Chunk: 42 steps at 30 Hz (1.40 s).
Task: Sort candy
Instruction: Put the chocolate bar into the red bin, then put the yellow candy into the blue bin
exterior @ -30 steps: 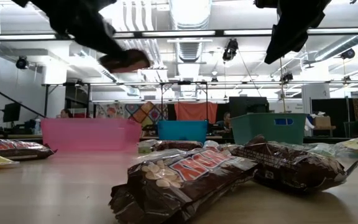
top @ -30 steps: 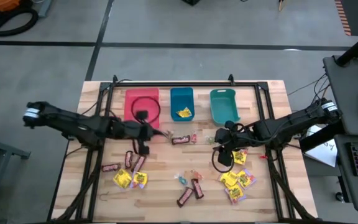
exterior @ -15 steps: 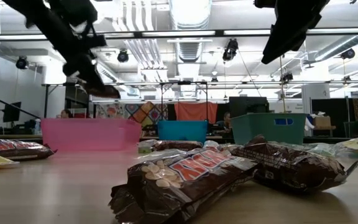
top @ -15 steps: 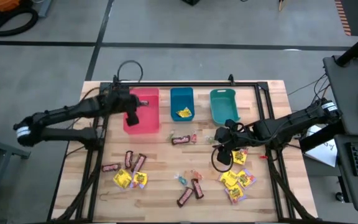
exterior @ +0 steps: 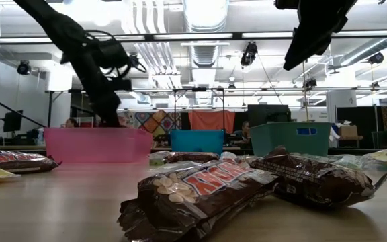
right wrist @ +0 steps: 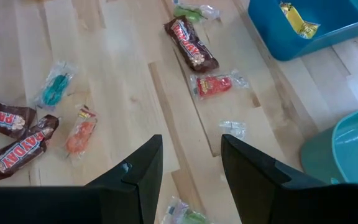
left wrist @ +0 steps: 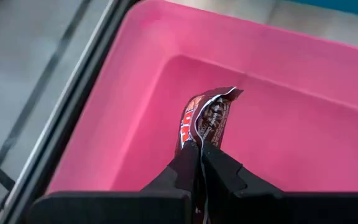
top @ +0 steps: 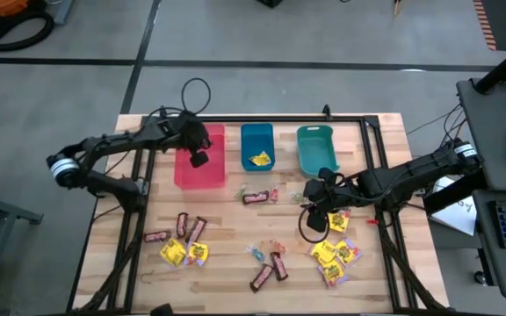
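While the right gripper is held spread above the table, a dark brown-red oblong bar is pinched lengthwise by the left gripper directly over the pink plastic bin.

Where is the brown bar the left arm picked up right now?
The brown bar is pinched in the shut left gripper over the red bin, at the table's far left in the high view.
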Each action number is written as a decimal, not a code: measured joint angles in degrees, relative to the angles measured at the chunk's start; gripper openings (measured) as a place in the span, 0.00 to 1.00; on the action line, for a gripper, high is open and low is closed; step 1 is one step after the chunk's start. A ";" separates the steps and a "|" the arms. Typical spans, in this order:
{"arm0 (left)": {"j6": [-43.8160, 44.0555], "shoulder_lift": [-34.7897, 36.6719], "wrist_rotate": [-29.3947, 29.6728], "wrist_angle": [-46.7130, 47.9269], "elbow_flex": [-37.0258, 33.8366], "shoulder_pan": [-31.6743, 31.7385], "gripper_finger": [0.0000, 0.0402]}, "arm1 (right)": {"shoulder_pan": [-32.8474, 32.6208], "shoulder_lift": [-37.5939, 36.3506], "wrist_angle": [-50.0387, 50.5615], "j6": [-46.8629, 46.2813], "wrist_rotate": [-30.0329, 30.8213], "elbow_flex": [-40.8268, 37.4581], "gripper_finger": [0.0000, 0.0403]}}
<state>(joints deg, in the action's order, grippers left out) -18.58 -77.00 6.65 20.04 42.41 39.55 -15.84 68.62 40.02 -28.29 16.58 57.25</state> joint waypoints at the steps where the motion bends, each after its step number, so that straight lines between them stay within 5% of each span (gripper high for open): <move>1: -0.44 -1.01 0.14 -1.19 0.00 -0.02 0.00 | 0.00 0.00 0.00 0.00 0.00 -0.01 0.39; 14: -0.64 -5.67 0.25 -4.12 -0.02 -0.04 0.01 | 0.00 0.00 -0.67 -0.20 0.14 -0.04 0.39; 29: 5.44 -4.92 0.29 2.31 2.99 -0.30 0.30 | 0.00 0.00 -1.57 -2.85 0.24 -0.09 0.39; 32: 8.29 -3.53 -0.82 6.22 4.87 -1.08 0.32 | -0.02 0.00 -1.29 -5.41 -0.13 -0.09 0.39; 38: 14.08 3.83 -12.65 5.15 4.72 -4.88 0.31 | -0.02 0.00 -1.28 -13.64 -5.55 -0.09 0.39; 42: 18.51 10.43 -13.30 2.03 2.74 -10.02 0.29 | -0.02 0.00 1.83 -21.10 -8.23 -0.09 0.39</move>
<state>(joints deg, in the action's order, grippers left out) -0.06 -66.57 -6.65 22.07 45.15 29.53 -15.86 68.62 41.84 -49.39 8.35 57.17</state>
